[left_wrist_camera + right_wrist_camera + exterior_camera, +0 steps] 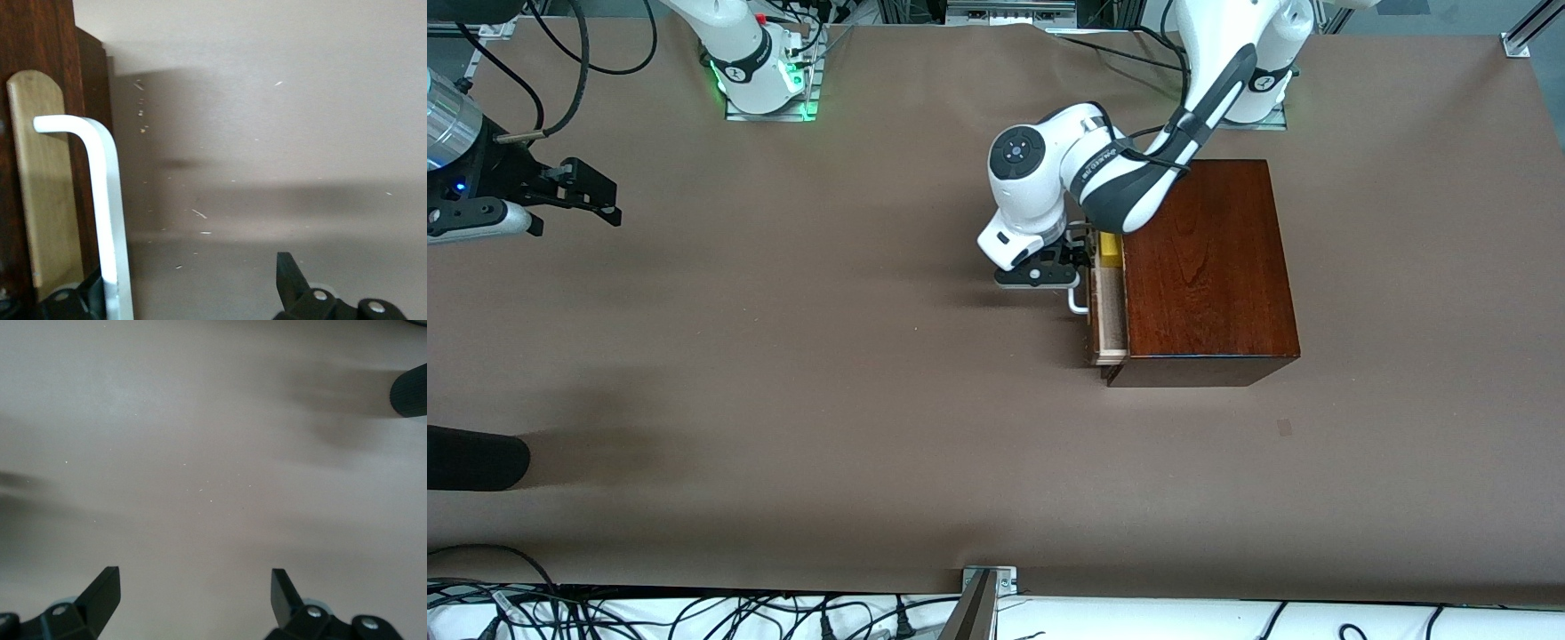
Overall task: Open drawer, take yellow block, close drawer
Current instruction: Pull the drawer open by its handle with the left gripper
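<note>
The dark reddish-brown wooden box (1209,267) stands toward the left arm's end of the table. Its drawer (1109,311) is pulled out a little and shows a pale wood inside. The yellow block (1110,249) lies in the drawer, partly under the left arm's wrist. My left gripper (1073,264) (190,283) is in front of the drawer at the white handle (1078,302) (110,213). It is open, the bar standing just inside one finger and the other finger (290,280) far off. My right gripper (591,200) (193,587) waits open over bare table at the right arm's end.
A black cylinder (471,458) (410,390) pokes in over the table edge at the right arm's end, nearer the front camera than the right gripper. Cables (694,618) and a metal bracket (987,582) line the near table edge. Brown cloth (827,356) covers the table.
</note>
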